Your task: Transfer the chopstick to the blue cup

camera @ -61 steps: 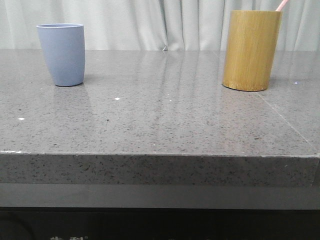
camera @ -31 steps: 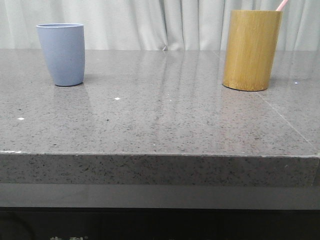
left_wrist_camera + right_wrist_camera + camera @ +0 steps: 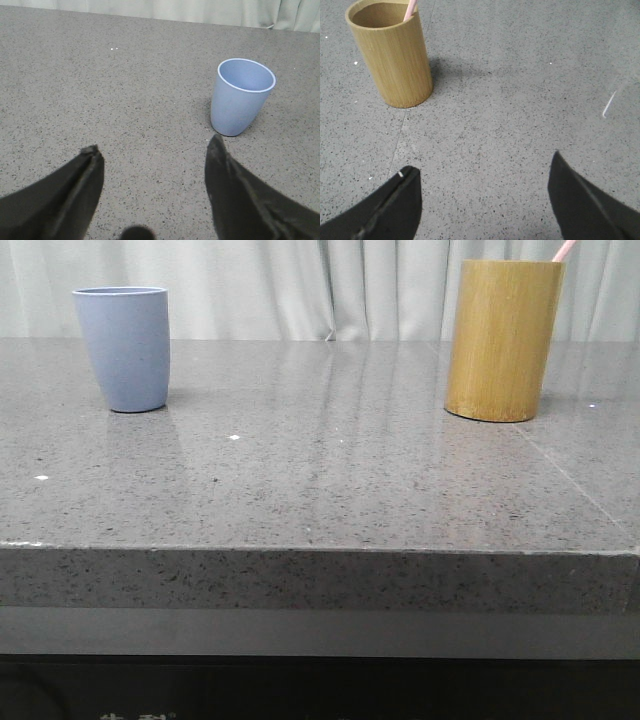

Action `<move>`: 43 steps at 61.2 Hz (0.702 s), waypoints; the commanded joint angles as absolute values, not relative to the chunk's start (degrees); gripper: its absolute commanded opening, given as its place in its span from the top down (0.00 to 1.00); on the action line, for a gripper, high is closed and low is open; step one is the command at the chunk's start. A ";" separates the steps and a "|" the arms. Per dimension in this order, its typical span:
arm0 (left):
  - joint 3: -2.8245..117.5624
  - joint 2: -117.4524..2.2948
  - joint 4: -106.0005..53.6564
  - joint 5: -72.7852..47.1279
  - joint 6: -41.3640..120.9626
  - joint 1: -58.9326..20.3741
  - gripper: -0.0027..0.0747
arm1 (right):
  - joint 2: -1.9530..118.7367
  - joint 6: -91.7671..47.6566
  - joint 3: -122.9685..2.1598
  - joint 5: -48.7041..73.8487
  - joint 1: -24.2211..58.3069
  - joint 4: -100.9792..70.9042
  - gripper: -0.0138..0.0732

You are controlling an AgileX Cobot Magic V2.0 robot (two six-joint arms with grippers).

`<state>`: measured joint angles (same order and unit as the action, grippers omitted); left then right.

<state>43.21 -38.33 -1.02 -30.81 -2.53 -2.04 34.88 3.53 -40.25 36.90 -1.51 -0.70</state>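
Note:
The blue cup (image 3: 123,348) stands upright at the far left of the grey stone table; it also shows in the left wrist view (image 3: 240,97), empty inside. A pale pink chopstick tip (image 3: 565,250) sticks out of the tall bamboo holder (image 3: 502,340) at the far right; the tip (image 3: 411,9) and the holder (image 3: 392,52) also show in the right wrist view. My left gripper (image 3: 154,148) is open and empty above bare table, short of the blue cup. My right gripper (image 3: 482,162) is open and empty above bare table, short of the holder. Neither gripper shows in the front view.
The grey speckled table (image 3: 320,470) has its front edge near the camera. A pale curtain (image 3: 300,285) hangs behind the table's far edge. A seam line (image 3: 397,140) runs across the tabletop by the holder.

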 commanded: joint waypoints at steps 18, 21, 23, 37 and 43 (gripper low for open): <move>52.83 -45.17 -1.30 -32.44 0.00 -11.25 0.34 | 35.26 0.00 -43.23 36.52 6.36 -1.34 0.20; 55.06 -47.53 -1.30 -33.91 0.00 -12.09 0.34 | 35.26 0.00 -43.70 37.21 7.79 -1.50 0.20; 56.87 -49.27 -1.30 -35.09 0.00 -12.58 0.34 | 35.26 -0.50 -43.99 37.56 8.78 -1.50 0.20; 68.05 -62.19 -1.30 -39.47 0.40 -13.38 0.34 | 35.26 -0.73 -44.99 38.54 13.52 -1.62 0.20; 72.84 -68.02 -1.30 -40.97 0.40 -13.38 0.34 | 35.26 -0.73 -44.99 38.90 14.33 -1.81 0.20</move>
<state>67.31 -64.34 -1.02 -42.98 0.36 -12.94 34.88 0.00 -42.96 42.11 13.74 -1.55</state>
